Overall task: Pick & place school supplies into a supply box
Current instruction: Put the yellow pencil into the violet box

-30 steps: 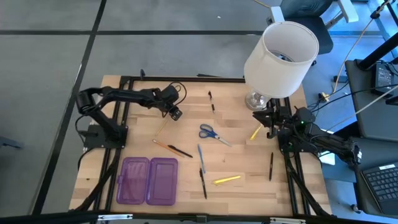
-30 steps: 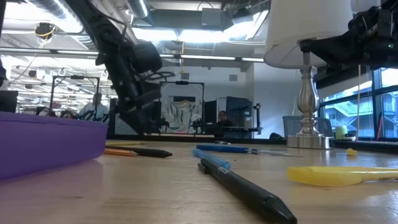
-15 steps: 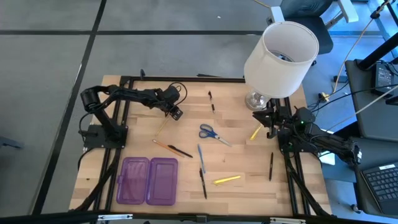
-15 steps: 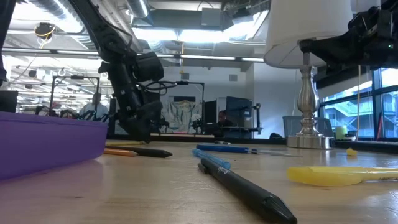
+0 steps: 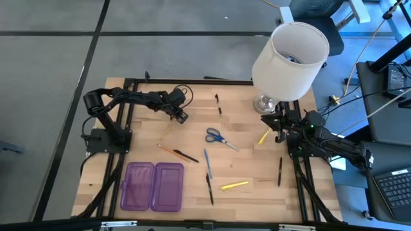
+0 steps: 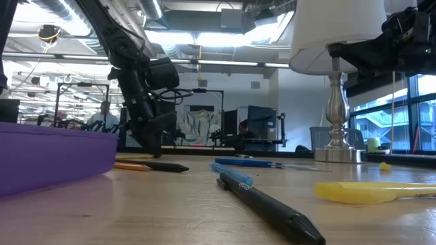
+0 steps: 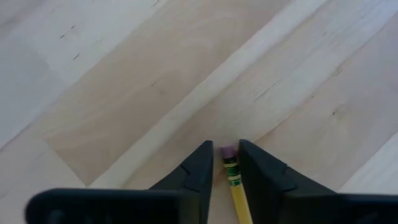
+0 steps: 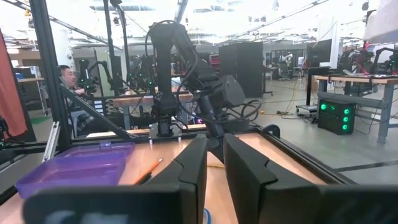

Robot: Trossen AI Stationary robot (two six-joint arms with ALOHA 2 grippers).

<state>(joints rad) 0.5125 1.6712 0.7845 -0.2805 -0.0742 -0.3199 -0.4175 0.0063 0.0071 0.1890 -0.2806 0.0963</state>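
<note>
A yellow pencil [image 5: 167,130] with a pink eraser lies flat on the wooden table at the far left. My left gripper [image 5: 177,119] is down on it and closing on its eraser end [image 7: 228,154]. The purple supply box [image 5: 153,186] lies open at the near left. Blue-handled scissors [image 5: 220,137], a blue pen [image 5: 207,160], black pens [image 5: 210,189] and a yellow marker [image 5: 234,185] lie spread over the table's middle. My right gripper [image 5: 277,125] waits above the table by the lamp base, its fingers [image 8: 194,165] close together with nothing between them. My left gripper is about to pinch the pencil by its pink eraser [image 7: 231,169], one finger [image 7: 200,167] on each long side. The fingers slant down from above and lie across the pencil. The pencil lies flat on the table.
A lamp with a large white shade [image 5: 290,59] stands at the far right, close to my right gripper. An orange pencil and a black pen [image 5: 178,153] lie between the yellow pencil and the box. More pens lie at the far middle [image 5: 219,105] and near right [image 5: 280,172].
My left gripper has come down onto the table over the pencil's eraser end. The pencil has stayed where it lay.
</note>
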